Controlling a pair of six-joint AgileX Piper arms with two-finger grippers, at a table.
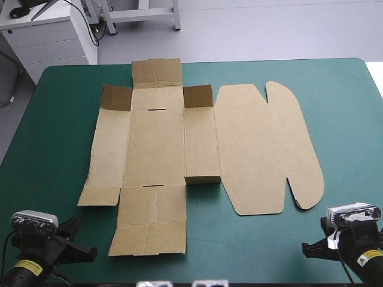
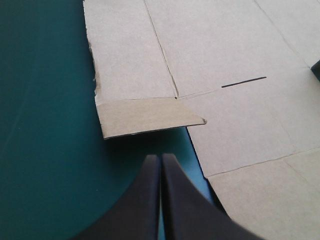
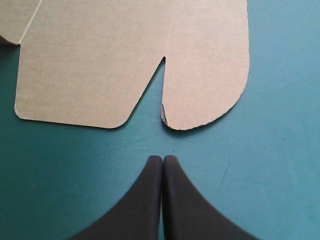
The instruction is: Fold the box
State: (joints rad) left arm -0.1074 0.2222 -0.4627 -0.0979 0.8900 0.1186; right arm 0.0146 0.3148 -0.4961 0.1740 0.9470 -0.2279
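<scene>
Lying spread, box [image 1: 155, 143], ahead of left gripper [image 2: 161, 157], right gripper [image 3: 162, 158]; jaws closed

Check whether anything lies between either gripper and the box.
Nothing visible does. Only bare teal-green cover separates the shut left gripper from the near small flap of the box, and the same bare cover lies between the shut right gripper and the rounded lid tab ahead of it.

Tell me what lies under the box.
The box lies spread on the cover, which shows all around it. Nothing pokes out from beneath; the board hides the rest.
</scene>
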